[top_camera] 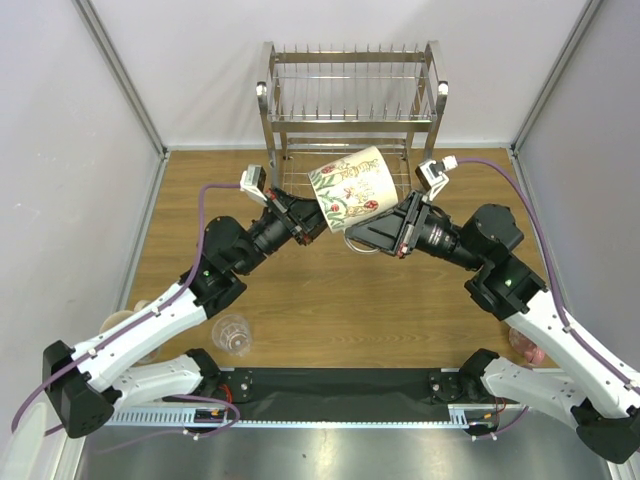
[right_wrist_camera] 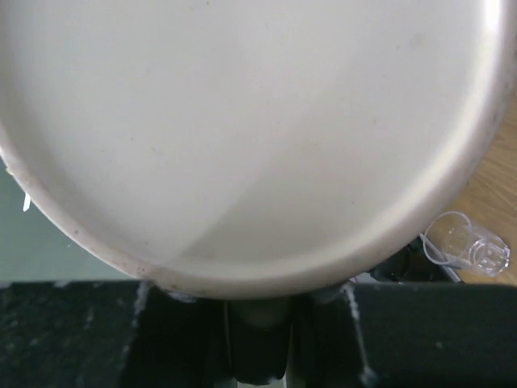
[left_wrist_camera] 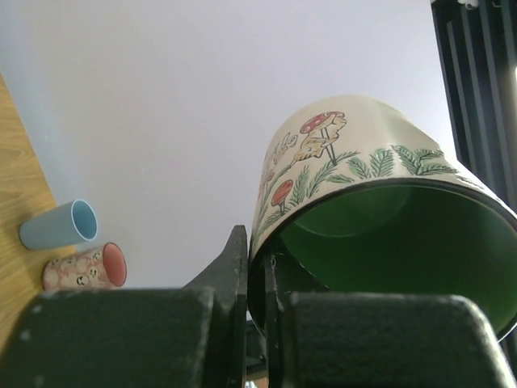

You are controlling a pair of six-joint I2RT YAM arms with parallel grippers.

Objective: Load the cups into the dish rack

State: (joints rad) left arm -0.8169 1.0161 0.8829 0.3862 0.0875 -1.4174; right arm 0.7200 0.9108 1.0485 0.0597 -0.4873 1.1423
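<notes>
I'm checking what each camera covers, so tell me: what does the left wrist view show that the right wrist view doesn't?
Only the left wrist view: the green inside and mushroom print of the cream mug, plus the light blue cup and pink mug off to the side. Only the right wrist view: the mug's plain cream base and the clear glass tumbler. Both: that same cream mug, very close to the lens.

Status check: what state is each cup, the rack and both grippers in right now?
cream mug: lifted, tilted, between the two grippers.
left gripper: shut on the cream mug's rim.
right gripper: at the mug's base, grip unclear.
dish rack: no cup visible in it.
glass tumbler: on the table, unracked.
blue cup: on the table, unracked.
pink mug: on the table beside the blue cup.
</notes>
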